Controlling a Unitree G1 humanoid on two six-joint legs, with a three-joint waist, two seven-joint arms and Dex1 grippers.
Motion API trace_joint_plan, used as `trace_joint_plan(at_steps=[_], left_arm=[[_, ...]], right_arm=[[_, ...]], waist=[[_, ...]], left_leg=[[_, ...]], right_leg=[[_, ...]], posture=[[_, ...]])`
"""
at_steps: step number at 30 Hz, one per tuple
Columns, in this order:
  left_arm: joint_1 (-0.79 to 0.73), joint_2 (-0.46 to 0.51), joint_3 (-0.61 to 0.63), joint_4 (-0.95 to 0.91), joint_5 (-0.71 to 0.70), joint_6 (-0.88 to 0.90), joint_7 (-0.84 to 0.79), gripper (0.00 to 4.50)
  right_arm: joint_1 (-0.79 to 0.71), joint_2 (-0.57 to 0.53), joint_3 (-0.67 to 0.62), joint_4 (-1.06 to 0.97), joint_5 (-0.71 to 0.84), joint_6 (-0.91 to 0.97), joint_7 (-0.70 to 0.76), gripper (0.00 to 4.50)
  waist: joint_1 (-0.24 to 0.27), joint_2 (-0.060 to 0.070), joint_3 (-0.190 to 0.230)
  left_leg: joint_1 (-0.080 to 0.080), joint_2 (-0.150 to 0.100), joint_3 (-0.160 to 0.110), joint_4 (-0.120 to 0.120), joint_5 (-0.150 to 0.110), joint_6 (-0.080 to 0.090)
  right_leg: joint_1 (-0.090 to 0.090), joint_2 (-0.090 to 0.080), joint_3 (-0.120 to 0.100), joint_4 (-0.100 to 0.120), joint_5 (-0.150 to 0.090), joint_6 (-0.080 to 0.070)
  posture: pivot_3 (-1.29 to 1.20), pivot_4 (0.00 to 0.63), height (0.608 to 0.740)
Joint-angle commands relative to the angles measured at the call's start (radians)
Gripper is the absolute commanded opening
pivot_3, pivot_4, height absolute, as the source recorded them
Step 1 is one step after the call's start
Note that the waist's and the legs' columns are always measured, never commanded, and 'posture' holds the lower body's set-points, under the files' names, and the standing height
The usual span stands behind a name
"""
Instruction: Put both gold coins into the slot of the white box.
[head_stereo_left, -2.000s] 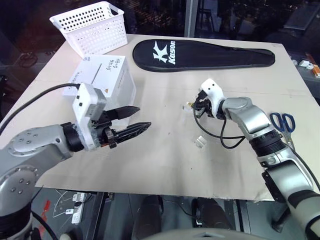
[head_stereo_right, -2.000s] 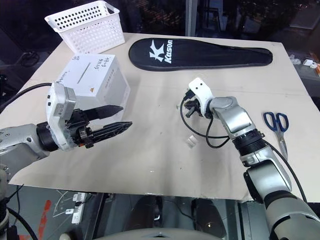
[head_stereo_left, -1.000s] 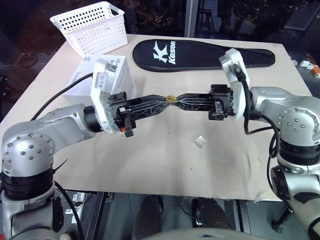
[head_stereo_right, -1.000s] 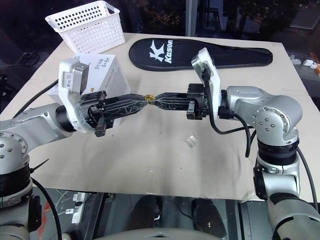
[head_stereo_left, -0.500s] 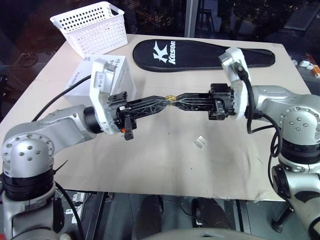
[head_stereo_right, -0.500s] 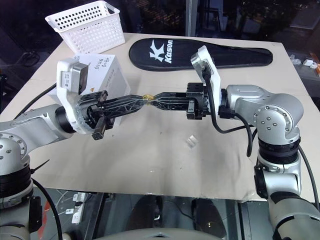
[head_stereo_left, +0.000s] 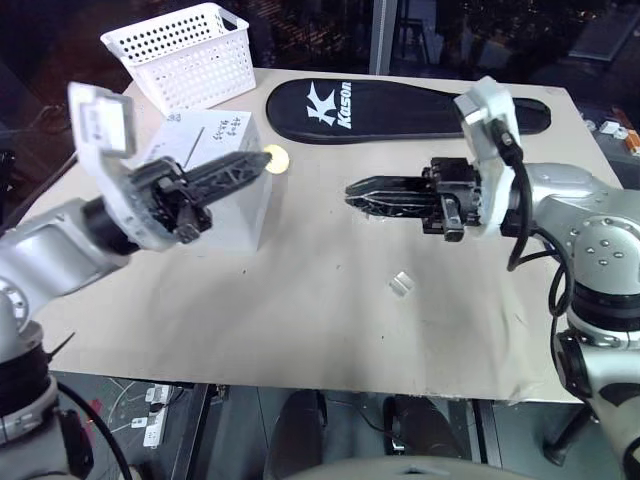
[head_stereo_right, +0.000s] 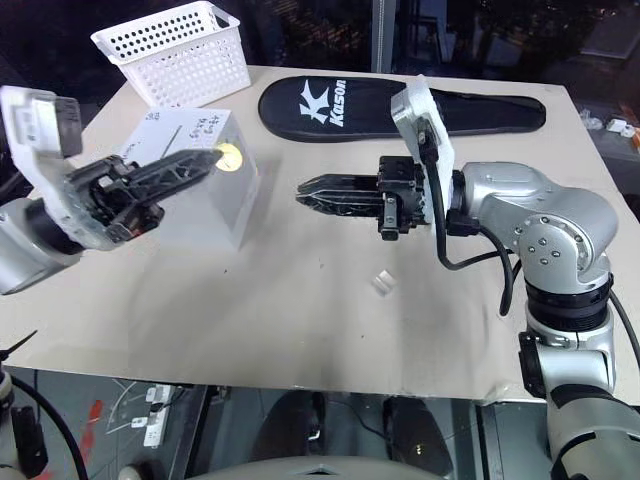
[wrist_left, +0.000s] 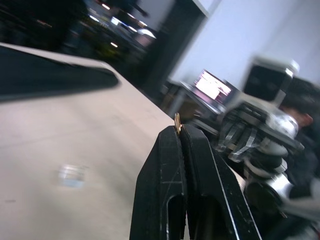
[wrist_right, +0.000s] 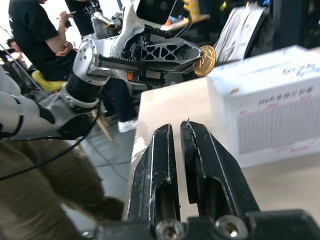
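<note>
We see the left gripper (head_stereo_left: 268, 160) pinched tight on one gold coin (head_stereo_left: 275, 159), held by its edge at the very fingertips, up in the air just over the white box (head_stereo_left: 245, 205). The right gripper (head_stereo_left: 352, 188) hangs mid-air over the surface (head_stereo_left: 330, 290), all but closed with only a hairline gap, nothing in it. We can't pick out the second coin. The slot (head_stereo_right: 178, 128) is a thin dark slit on the box's top face, next to black handwriting; the coin sits near that face but not lined up with it yet. We judge the coin light, rigid, smooth metal and slippery, thin enough to twist or pop out of a tip pinch, so hold it by the rim with most of the disc sticking out, edge turned parallel to the slit. The box looks like light cardboard, cube-shaped, matte, and would likely slide or tip if pushed, so go in gently. The surface is plain beige board, flat and dull. Around it: a perforated white plastic basket (head_stereo_left: 185, 50) at the far corner, a black fabric racket cover (head_stereo_left: 400, 108) with white lettering, and a small clear plastic case (head_stereo_left: 400, 284) lying flat below the right gripper. In the right wrist view the coin face shows shiny and embossed.
</note>
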Motion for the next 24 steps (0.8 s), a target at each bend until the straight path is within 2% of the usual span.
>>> trace_joint_plan(at_steps=[1, 6, 11, 18, 19, 21, 24], left_arm=[[0.0, 0.063, 0.117, 0.065, -0.006, -0.02, 0.015, 0.04], [-0.022, 0.091, 0.129, 0.128, 0.083, -0.042, 0.035, 0.04], [-0.109, 0.151, 0.004, 0.197, 0.371, -0.07, 0.164, 0.04], [-0.366, 0.123, -0.116, 0.43, 0.443, 0.082, 0.336, 0.04], [-0.393, 0.115, -0.13, 0.438, 0.461, 0.098, 0.34, 0.0], [-0.43, 0.102, -0.147, 0.449, 0.481, 0.132, 0.342, 0.0], [-0.465, 0.076, -0.153, 0.458, 0.501, 0.187, 0.35, 0.0]], right_arm=[[-0.003, -0.024, -0.017, -0.023, -0.048, -0.086, 0.009, 0.28], [0.0, -0.039, 0.015, -0.008, -0.107, -0.152, 0.023, 0.28], [0.002, -0.047, 0.021, -0.02, -0.169, -0.254, 0.053, 0.28], [-0.02, -0.068, -0.001, 0.004, -0.218, -0.323, 0.046, 0.28], [-0.029, -0.056, -0.005, 0.023, -0.226, -0.323, 0.02, 0.73], [-0.029, -0.054, 0.005, 0.025, -0.242, -0.335, 0.016, 1.02], [-0.024, -0.045, 0.012, 0.018, -0.248, -0.345, 0.008, 2.52]], waist=[[0.0, 0.0, 0.0], [0.002, 0.0, 0.0], [0.003, 0.0, 0.0], [0.004, -0.001, 0.001], [0.003, -0.001, 0.001], [0.001, -0.001, 0.001], [0.001, -0.001, 0.001]], left_leg=[[0.0, 0.0, 0.0, 0.0, 0.0, 0.0], [0.0, 0.0, 0.002, -0.001, 0.0, 0.0], [0.0, 0.0, 0.003, -0.001, 0.0, 0.0], [0.0, 0.0, 0.004, -0.002, 0.0, 0.0], [-0.001, 0.0, 0.004, -0.002, 0.0, 0.0], [0.0, 0.0, 0.004, -0.002, 0.0, 0.0], [-0.001, 0.0, 0.005, -0.002, 0.001, -0.001]], right_leg=[[0.0, 0.0, 0.0, 0.0, 0.0, 0.0], [0.0, 0.0, 0.0, 0.0, 0.0, 0.0], [0.0, 0.0, -0.001, 0.0, 0.0, 0.0], [0.0, 0.0, -0.001, 0.0, 0.0, 0.0], [-0.001, 0.0, -0.001, -0.001, 0.0, 0.0], [-0.001, 0.0, 0.0, -0.001, 0.0, 0.0], [-0.002, 0.0, 0.0, -0.001, 0.0, 0.0]], posture=[[0.0, 0.15, 0.74], [0.0, 0.15, 0.74], [0.0, 0.15, 0.74], [0.0, 0.15, 0.74], [0.0, 0.15, 0.74], [0.0, 0.15, 0.74], [0.0, 0.15, 0.74]])
